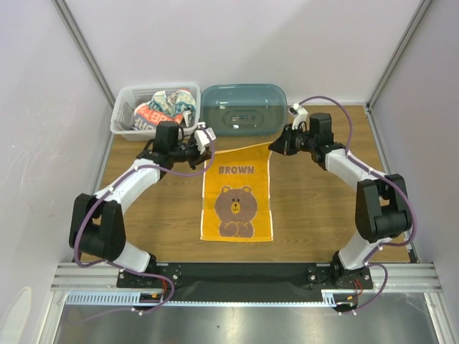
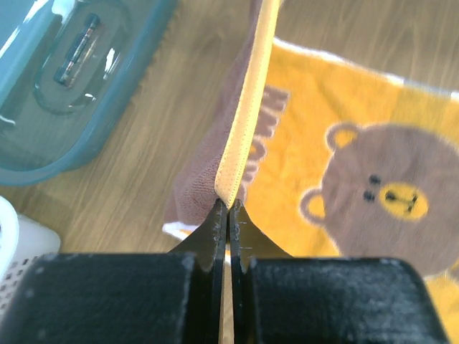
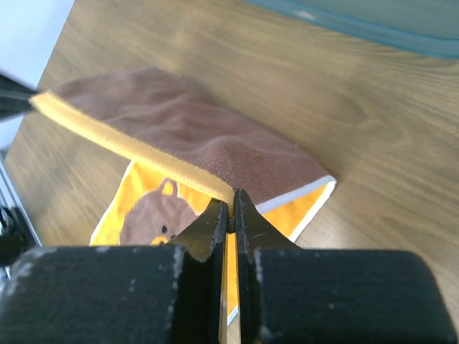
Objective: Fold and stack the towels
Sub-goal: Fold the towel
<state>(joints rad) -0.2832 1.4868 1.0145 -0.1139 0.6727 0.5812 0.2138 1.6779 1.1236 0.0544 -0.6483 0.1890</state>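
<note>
I had the left gripper (image 2: pixel 228 208) clenched on the orange hem of the bear towel (image 1: pixel 237 208) at its upper left corner. The right gripper (image 3: pixel 231 206) was pinched shut on the same hem at the upper right corner. The towel lay print up in the middle of the frame, its top edge lifted off the table (image 1: pixel 323 215). A printed towel (image 1: pixel 166 107) sat crumpled in the white basket (image 1: pixel 120 122) at upper left, beside the teal tub (image 1: pixel 244 107).

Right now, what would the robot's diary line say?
bear towel: far edge lifted | left gripper: shut on one corner | right gripper: shut on other corner | basket: towels inside
</note>
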